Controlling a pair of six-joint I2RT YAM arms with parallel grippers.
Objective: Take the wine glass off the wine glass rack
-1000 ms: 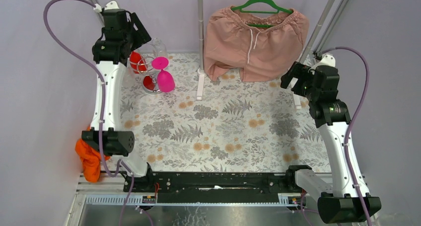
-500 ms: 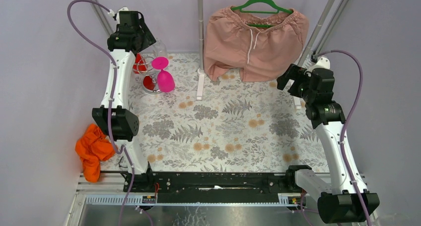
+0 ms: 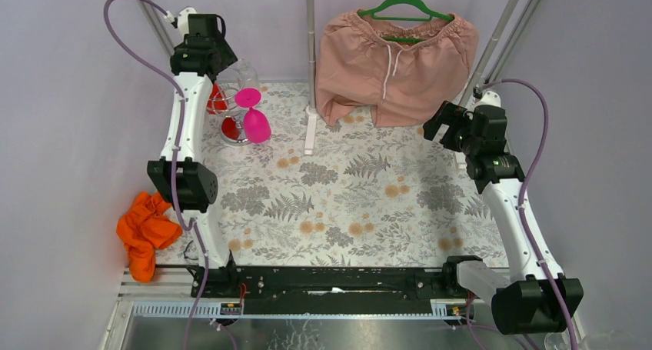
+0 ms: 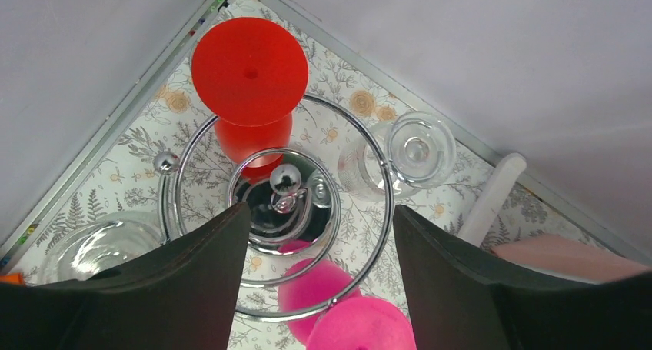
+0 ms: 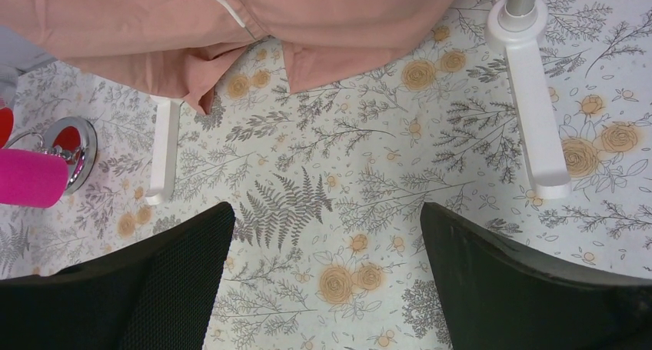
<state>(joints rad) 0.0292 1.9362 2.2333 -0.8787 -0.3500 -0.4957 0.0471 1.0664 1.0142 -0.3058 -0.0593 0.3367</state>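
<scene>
**Clerk:** First entry?

**Checker:** One wine glass rack, chrome wire, with a round mirror base and a central post topped by a ball. It stood at the far left corner of the tabletop, on the flower-print cover.

**Clerk:** Glasses on it?

**Checker:** All hung foot-up from the wire ring.
- One red wine glass, on the wall side.
- One pink wine glass, on the side facing the middle of the tabletop.
- One clear wine glass, between those two.
- A second clear glass, partly hidden behind a finger. How it hung could not be made out.

None had come off the rack.

**Clerk:** Left claw?

**Checker:** The left claw pointed down at a slant above the rack. Its jaws were spread wide and held nothing. In the left wrist view the post's ball showed between the two fingers, and neither finger touched a glass.

**Clerk:** Right claw?

**Checker:** The right claw was likewise spread wide and empty. It hung over bare flowered cover on the right side, well apart from the rack.

**Clerk:** Sundries?

**Checker:**
- One pair of pink shorts on a green hanger, at the back.
- One white pole, just left of the shorts.
- One crumpled orange cloth, at the near left edge beside the left arm.
</scene>
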